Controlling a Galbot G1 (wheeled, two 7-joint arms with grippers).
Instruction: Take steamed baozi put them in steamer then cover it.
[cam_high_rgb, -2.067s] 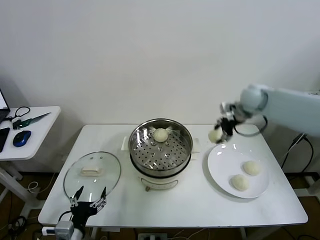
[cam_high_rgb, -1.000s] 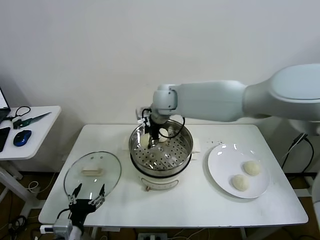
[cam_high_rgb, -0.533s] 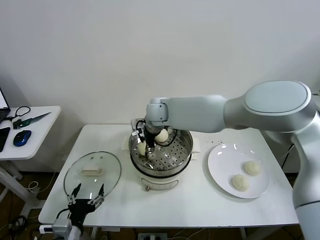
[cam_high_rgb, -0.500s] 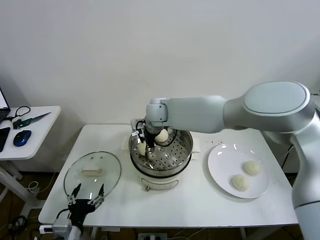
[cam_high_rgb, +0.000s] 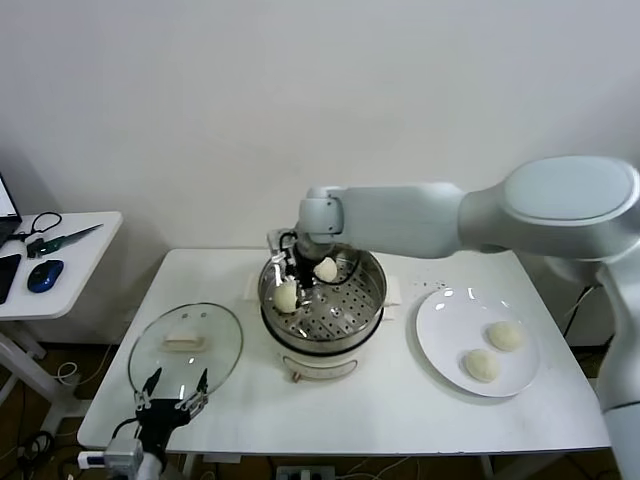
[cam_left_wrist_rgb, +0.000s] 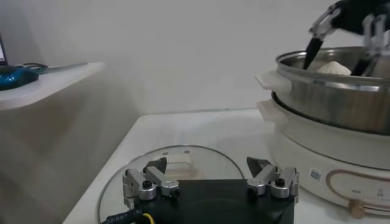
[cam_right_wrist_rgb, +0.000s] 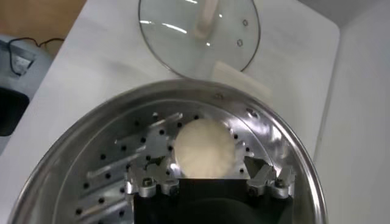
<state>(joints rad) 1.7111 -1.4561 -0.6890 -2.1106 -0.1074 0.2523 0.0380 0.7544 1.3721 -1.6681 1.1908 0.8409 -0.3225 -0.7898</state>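
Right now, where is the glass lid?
In the head view the glass lid lies flat on the table's left front, beside the steamer, just beyond the idle left gripper.

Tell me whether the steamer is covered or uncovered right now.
Uncovered: the cover lies flat on the table beside the steamer, whose perforated tray shows two baozi.

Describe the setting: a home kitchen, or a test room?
Probably a lab or test room, not a kitchen: a plain white table against a bare wall holds only the steamer, its lid and a plate of baozi, and a side desk holds a computer mouse.

The steamer (cam_left_wrist_rgb: 341, 91) is cut off by the left wrist view's edge.
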